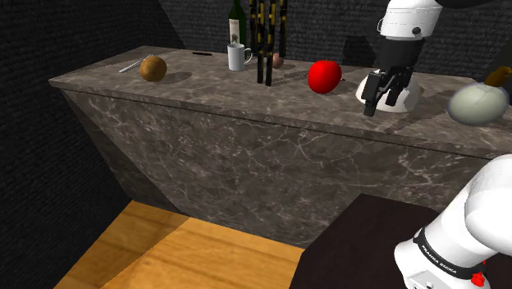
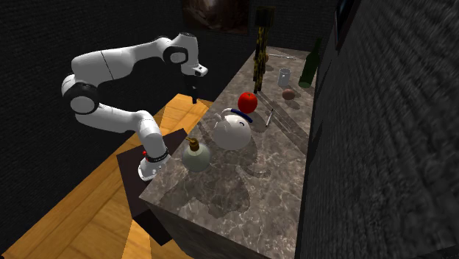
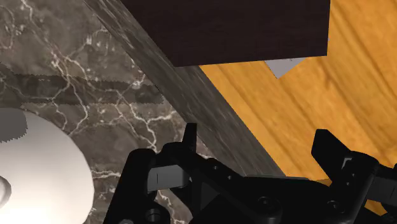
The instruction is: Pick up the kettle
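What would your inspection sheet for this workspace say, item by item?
Surface: marbled counter.
Job's things: white kettle, upright, not held.
Clutter: red apple, mug, bottle, brown ball, pale jug, black-and-yellow posts.
Grippers: gripper open, at the counter's edge beside the kettle, not touching it.
Cables: nothing seen.
Surroundings: wood floor, dark walls, dark stand.

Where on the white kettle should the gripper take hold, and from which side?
Probably the narrow top by the blue ring, coming straight down from above. The white kettle stands upright, and its round body looks too wide and smooth for the open gripper.
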Motion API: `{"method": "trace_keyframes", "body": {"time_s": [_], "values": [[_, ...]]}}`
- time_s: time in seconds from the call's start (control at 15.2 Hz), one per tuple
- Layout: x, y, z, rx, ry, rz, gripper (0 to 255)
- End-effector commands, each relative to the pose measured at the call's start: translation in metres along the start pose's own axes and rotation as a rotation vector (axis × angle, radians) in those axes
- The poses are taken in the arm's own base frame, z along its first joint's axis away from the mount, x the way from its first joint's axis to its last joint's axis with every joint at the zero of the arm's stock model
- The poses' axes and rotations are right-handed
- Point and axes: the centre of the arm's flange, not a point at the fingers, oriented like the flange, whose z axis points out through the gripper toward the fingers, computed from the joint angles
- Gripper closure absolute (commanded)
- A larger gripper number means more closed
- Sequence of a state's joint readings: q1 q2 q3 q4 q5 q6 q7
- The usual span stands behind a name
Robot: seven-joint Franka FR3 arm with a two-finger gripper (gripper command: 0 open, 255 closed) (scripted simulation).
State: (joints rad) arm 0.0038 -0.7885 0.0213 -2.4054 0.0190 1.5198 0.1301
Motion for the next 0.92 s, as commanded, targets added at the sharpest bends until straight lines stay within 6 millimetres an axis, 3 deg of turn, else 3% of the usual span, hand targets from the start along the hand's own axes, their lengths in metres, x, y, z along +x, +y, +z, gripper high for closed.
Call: {"method": "trace_keyframes", "body": {"time_s": [0.0,0.46,0.86], "values": [[0.0,0.0,0.0,0.0,0.0,0.0,0],[0.052,0.081,-0.034,0.055,-0.044,0.302,0],[0.076,0.162,-0.057,0.103,-0.082,0.56,0]]}}
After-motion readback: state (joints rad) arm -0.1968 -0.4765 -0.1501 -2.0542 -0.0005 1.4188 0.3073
